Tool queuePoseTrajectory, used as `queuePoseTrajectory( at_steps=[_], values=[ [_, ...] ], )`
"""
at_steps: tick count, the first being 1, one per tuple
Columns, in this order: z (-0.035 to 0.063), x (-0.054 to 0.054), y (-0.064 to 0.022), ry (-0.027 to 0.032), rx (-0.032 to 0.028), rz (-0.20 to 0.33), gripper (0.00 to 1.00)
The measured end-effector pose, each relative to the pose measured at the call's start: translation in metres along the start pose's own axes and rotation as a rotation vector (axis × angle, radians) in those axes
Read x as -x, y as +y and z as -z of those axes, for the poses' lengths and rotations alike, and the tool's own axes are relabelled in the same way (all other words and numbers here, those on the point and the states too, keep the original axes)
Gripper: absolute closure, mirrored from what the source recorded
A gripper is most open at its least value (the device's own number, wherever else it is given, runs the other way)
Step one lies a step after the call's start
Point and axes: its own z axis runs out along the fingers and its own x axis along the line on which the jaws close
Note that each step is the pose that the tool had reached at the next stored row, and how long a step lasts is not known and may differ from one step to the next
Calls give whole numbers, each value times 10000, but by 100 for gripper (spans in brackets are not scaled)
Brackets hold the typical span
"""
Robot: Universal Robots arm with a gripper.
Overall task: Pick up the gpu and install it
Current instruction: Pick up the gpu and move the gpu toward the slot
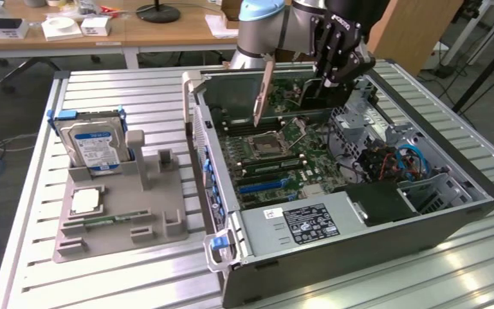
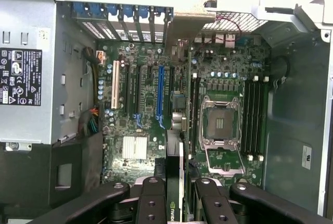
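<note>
Hand (image 2: 178,203) half closed, gripping gpu (image 2: 175,174) edge-on above mobo (image 2: 223,81), seemingly clear of slots (image 2: 160,96).

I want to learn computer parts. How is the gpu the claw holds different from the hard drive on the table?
The gpu is thin, green and black; the drive is thicker, silver with a blue label. The gpu hangs in the claw over the open case; the drive stands in a grey holder beside the case. Both are flat rectangles, standing on edge.
</note>
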Motion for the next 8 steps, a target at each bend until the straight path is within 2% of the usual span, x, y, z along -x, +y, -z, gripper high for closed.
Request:
queuePoseTrajectory(
  at_steps=[8],
  values=[
    [-103,-3,-4,0,1,0,74]
  ],
)
